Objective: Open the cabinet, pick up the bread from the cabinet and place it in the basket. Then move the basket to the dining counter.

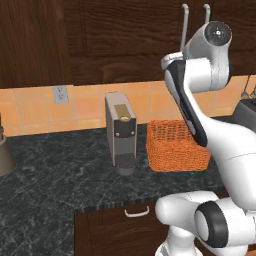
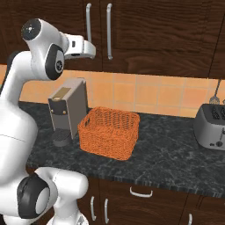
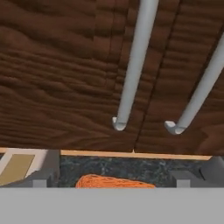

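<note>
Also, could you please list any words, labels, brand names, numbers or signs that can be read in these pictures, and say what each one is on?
None: no readable text shows in any view.
The tall grey coffee machine has a plain tan panel on top, with no lettering.
The silver toaster has small front controls, too small to read.
The white wall outlet and the dark brown wood cabinet doors carry no markings.

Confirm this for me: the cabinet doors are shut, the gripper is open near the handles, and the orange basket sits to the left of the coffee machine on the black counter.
One thing is wrong: the basket sits to the right of the coffee machine, not the left, as the right base view shows. The rest holds: the cabinet doors are shut, the gripper is open near the handles, and both stand on the black counter.
</note>
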Robot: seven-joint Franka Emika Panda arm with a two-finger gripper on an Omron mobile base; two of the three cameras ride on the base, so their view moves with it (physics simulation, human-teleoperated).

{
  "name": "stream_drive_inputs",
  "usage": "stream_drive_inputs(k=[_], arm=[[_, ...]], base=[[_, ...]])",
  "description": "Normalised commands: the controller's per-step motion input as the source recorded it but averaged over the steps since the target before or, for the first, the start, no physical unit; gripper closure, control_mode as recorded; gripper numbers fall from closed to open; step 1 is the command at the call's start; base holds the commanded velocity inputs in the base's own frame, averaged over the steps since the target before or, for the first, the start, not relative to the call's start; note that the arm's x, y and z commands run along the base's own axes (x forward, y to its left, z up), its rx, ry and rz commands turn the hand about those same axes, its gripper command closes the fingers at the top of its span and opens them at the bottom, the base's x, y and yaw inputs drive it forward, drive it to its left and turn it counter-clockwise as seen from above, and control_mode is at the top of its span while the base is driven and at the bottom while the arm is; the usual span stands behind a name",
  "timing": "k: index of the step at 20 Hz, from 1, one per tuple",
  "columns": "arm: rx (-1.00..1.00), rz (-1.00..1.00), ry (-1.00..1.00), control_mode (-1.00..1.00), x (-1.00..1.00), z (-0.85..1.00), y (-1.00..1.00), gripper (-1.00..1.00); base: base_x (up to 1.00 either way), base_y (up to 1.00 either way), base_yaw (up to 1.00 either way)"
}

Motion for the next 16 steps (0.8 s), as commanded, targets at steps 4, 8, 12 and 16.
stream_drive_inputs(k=[4,8,12,16], arm=[[0.04,-0.03,-0.02,-1.0,0.45,0.1,-0.26,-1.0],[0.0,-0.02,0.0,-1.0,0.49,0.1,-0.23,-1.0],[0.01,0.01,0.0,-1.0,0.83,0.0,-0.04,-1.0],[0.0,0.08,-0.03,-1.0,0.82,0.0,0.0,-1.0]], base=[[0.0,0.0,0.0],[0.0,0.0,0.0],[0.0,0.0,0.0],[0.0,0.0,0.0]])
